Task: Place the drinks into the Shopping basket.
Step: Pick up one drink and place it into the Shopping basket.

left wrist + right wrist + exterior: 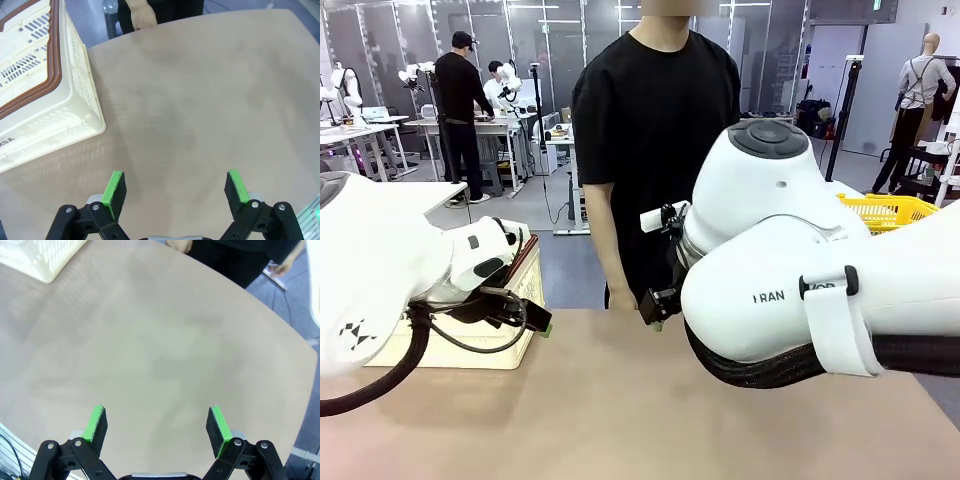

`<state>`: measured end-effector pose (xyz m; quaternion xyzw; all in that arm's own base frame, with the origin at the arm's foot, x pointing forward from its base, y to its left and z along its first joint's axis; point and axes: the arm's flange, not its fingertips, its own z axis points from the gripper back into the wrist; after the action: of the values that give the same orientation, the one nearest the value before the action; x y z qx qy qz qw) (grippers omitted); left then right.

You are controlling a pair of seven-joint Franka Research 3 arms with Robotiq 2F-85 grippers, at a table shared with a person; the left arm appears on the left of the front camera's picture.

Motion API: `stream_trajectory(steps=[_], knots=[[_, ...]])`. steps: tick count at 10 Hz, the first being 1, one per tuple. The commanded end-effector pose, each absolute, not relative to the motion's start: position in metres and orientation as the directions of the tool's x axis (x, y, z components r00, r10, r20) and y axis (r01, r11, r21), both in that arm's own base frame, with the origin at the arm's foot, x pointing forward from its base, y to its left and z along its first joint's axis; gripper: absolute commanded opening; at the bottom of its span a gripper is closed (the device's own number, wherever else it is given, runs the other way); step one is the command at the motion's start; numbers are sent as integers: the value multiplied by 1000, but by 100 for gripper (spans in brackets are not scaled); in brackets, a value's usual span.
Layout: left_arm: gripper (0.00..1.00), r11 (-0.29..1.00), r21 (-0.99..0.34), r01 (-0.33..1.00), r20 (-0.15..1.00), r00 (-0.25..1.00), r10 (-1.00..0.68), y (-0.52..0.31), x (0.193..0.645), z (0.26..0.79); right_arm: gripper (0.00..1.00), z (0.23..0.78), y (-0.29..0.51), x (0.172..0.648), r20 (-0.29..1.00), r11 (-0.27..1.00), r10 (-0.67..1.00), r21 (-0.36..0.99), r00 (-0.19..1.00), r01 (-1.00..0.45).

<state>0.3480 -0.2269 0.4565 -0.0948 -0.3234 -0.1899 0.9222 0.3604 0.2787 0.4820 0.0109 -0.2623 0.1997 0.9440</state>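
The drinks are out of view. The Shopping basket [450, 350], cream-white with slotted sides and a brown rim, stands on the table's left side behind my left arm. Its wall [50, 115] is at the upper left of the left wrist view, and one corner [45, 260] is at the top left of the right wrist view. My left gripper [176, 182] hangs open over bare tabletop just right of the basket, nothing between its green pads [114, 186]. My right gripper [157, 416] is open too, over the bare middle of the table, holding nothing.
A person in a black shirt [655, 120] stands at the far edge, one hand [140, 15] near the table rim. A bright yellow mesh basket [890, 210] sits behind my right arm. The tan tabletop [620, 410] between the arms is bare.
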Motion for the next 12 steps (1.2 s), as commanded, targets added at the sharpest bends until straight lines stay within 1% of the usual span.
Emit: stream_trajectory(steps=[1,3,5,6,9,10,12], knots=[[100,917,-27,398,628,720,-294,-235,342,459,100,480,287,357,499,935,351,-146,793,-322],[100,898,6,440,617,705,-349,-236,338,458,100,479,287,353,501,927,373,-168,781,-334],[100,899,60,433,626,685,-372,-216,337,451,100,468,258,351,466,894,442,-159,766,-419],[100,905,72,419,609,700,-373,-196,343,439,100,456,239,354,451,878,470,-149,759,-455],[100,926,42,376,543,769,-337,-136,360,388,100,422,188,366,387,904,425,-130,818,-408],[100,938,36,346,524,793,-312,-124,365,372,100,413,175,370,386,921,379,-64,841,-385],[100,940,5,342,515,805,-296,-111,375,350,100,395,153,376,360,956,268,17,893,-294]])
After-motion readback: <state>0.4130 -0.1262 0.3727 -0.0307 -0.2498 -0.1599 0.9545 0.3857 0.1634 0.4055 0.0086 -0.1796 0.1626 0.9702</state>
